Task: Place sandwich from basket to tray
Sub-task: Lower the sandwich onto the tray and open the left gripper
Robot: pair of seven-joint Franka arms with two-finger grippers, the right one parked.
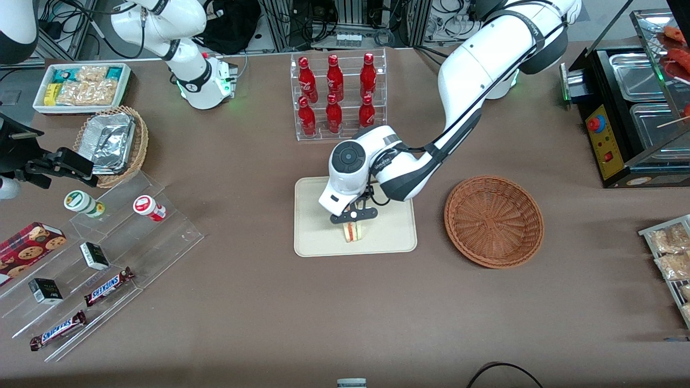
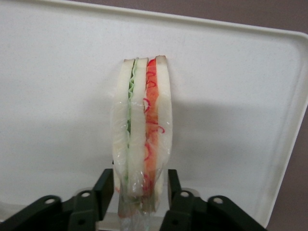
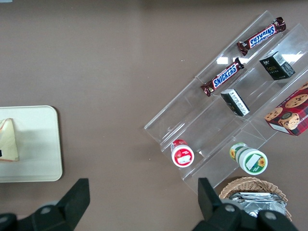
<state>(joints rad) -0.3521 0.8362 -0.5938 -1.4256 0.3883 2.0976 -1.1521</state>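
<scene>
The sandwich [image 1: 353, 230] stands on its edge on the cream tray [image 1: 312, 237], in the part of the tray nearer the front camera, with the left arm's gripper [image 1: 353, 215] directly above it. The brown table [image 1: 323, 312] carries the tray at its middle and, beside the tray toward the working arm's end, the round reddish-brown wicker basket [image 1: 494, 221], which holds nothing and sits apart from the tray. A clear rack of red cola bottles [image 1: 337, 94] stands farther from the front camera than the tray. In the left wrist view the sandwich [image 2: 142, 139] is a clear-wrapped wedge of pale bread with a green layer and a red layer along its cut edge, upright against the tray's flat surface [image 2: 57, 96]. The gripper [image 2: 137, 192] has its black fingers [image 2: 103, 185] pressed against the two bread faces at the wedge's near end, clamped on it.
</scene>
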